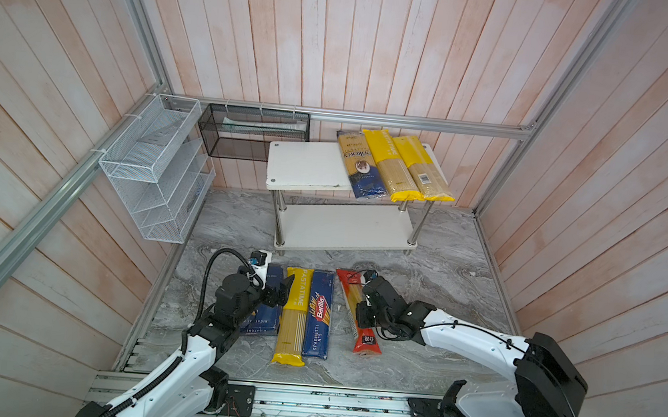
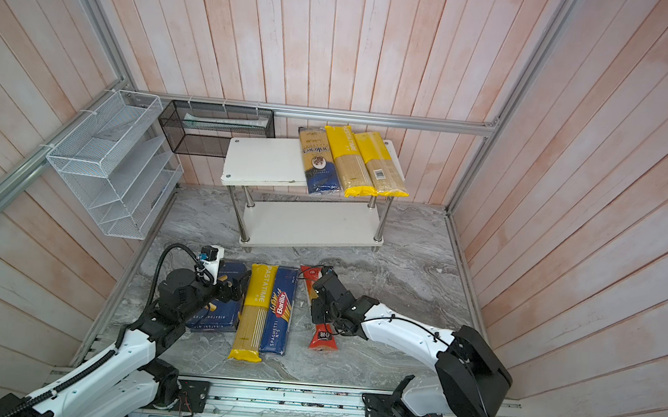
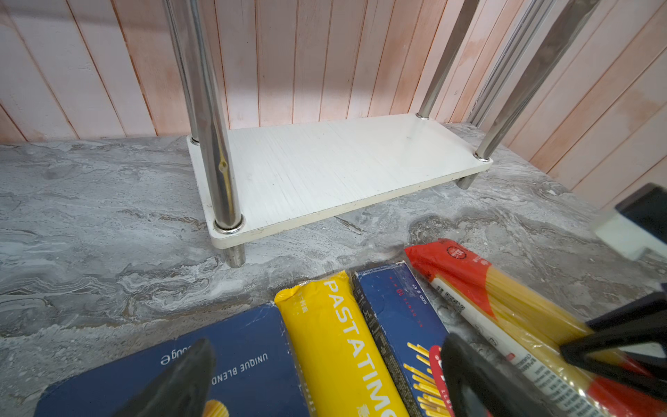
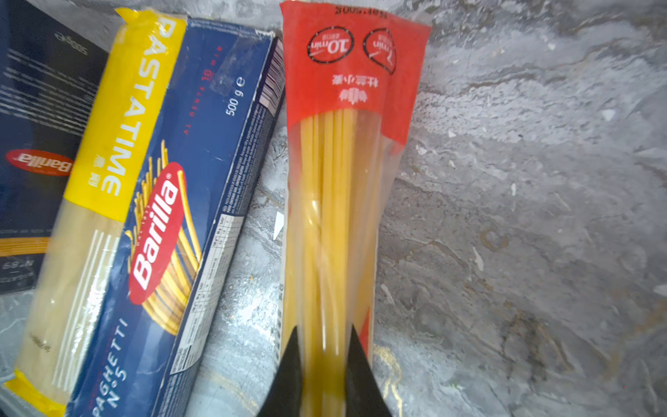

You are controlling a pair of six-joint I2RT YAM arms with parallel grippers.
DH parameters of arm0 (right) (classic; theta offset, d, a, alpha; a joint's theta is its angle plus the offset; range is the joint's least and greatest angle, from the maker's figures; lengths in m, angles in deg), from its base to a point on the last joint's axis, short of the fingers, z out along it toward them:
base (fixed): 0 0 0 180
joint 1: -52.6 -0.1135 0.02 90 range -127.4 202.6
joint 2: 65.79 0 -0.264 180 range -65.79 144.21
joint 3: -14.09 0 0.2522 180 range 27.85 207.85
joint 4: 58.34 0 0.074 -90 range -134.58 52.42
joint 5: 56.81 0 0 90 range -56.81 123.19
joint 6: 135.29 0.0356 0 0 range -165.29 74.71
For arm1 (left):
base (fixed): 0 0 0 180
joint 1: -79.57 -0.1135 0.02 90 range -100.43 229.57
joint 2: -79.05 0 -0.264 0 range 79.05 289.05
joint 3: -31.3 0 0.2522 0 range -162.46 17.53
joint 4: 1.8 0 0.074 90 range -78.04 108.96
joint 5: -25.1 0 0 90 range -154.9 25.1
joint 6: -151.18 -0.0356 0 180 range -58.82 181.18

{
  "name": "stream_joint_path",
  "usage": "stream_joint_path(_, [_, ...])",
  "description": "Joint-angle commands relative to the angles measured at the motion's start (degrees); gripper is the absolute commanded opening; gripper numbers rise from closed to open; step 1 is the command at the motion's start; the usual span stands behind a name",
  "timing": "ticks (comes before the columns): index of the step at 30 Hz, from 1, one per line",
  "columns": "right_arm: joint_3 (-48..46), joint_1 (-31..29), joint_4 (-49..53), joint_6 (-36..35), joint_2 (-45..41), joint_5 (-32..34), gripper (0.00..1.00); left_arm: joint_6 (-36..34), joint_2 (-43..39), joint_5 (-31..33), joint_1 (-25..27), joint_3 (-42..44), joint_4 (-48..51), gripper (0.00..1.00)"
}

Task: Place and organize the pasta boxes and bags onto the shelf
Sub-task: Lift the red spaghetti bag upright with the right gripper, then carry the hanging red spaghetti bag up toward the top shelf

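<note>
**As the right jaws close on the red-ended bag: pickup in hand**

While three bags (image 1: 386, 166) lie side by side on the shelf (image 1: 307, 165), at the right end of its top board, four packs sit in a row on the grey table (image 1: 435, 353).

- Right gripper (image 4: 323, 346): pinched tight on the red-ended bag (image 4: 335, 180) near mid-length. The bag looks flat on the table, just apart from the narrow box (image 1: 318, 316).
- Left gripper (image 1: 282, 290): spread wide, empty, above the wide box (image 1: 258, 323) and the yellow bag (image 1: 295, 314).

Judged step: grasping the fourth bag. Next calls for a level lift, since the long ends may sag, then a carry to the bare part of the top board.
</note>
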Motion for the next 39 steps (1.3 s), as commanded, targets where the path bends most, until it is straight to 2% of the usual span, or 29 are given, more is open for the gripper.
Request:
stream_joint_path(1, [2.51, 0.31, -6.51, -2.1, -3.67, 0.1, 0.11, -0.22, -0.55, -0.24, -0.21, 0.44, -0.15, 0.99])
stream_joint_path(11, [7.35, 0.26, -11.46, -8.41, -7.1, -1.44, 0.11, -0.21, -0.17, -0.41, -0.21, 0.2, -0.14, 1.0])
stream_joint_path(24, [18.28, 0.18, -18.51, -15.12, -3.19, -6.08, 0.11, -0.19, -0.31, -0.33, -0.21, 0.35, -0.12, 1.0])
stream_joint_path(39, [27.81, 0.13, -17.48, -19.49, -0.11, -8.31, 0.11, -0.17, -0.31, -0.33, -0.21, 0.26, -0.14, 1.0])
